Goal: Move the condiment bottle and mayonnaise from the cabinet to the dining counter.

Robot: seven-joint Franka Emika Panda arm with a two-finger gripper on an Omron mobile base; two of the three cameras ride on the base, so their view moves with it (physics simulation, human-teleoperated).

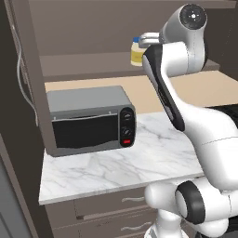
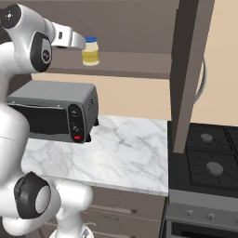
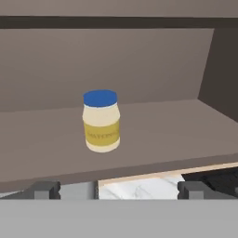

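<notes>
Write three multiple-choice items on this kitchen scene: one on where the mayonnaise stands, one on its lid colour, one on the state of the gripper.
1. Where does the mayonnaise stand?
A. on the cabinet shelf
B. on the marble worktop
C. on top of the toaster oven

2. What colour is its lid?
A. red
B. blue
C. black

3. How is the gripper?
A. shut on the jar
B. shut and empty
C. open, short of the jar

Answers:
1 A: the jar sits upright on the grey-brown shelf, above the toaster oven.
2 B: the hand view shows a blue screw lid over pale contents.
3 C: the two fingertips stand wide apart at the bottom of the hand view, with the jar farther in on the shelf.
</notes>
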